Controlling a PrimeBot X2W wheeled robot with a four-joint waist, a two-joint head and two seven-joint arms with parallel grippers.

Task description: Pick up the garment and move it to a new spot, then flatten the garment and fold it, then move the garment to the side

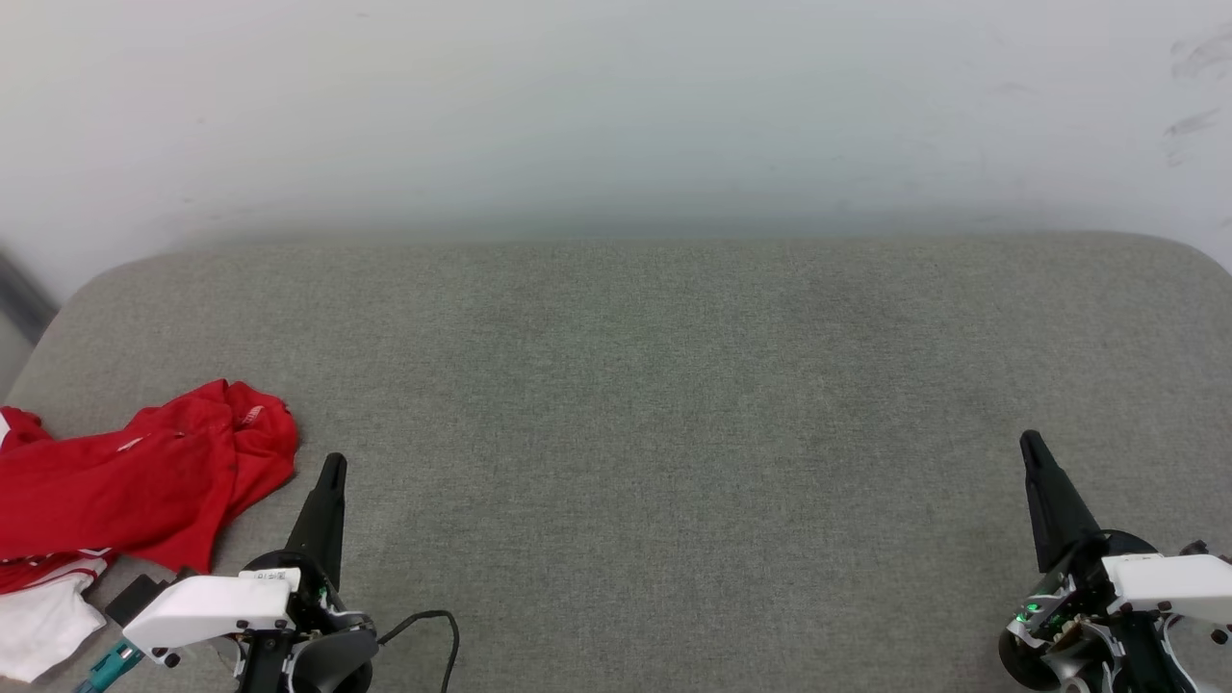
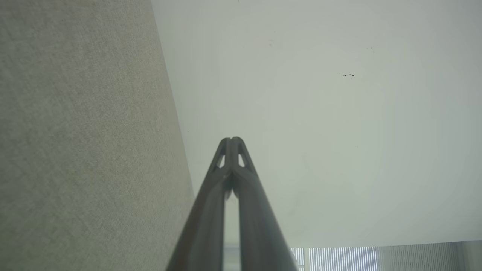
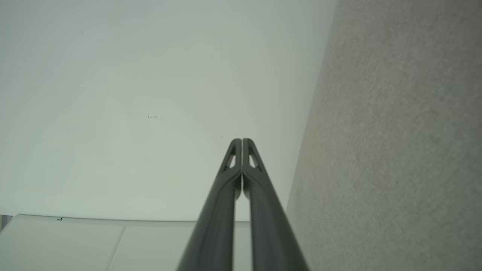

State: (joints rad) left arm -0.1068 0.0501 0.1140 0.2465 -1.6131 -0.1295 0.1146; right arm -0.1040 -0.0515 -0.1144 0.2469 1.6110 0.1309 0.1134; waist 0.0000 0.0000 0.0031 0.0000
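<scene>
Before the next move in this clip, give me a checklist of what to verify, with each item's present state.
1. The garment found, crumpled at the left end of the grey surface: ok.
2. Whole garment inside the head view: not ok, cut off at the picture's edge.
3. The left tool carrying nothing: ok, shut, tips just beside the garment.
4. The left tool open for a grasp: not ok.
5. The right tool carrying nothing: ok, shut, far from the garment.
6. Room mid-surface for a new spot: ok.
</scene>
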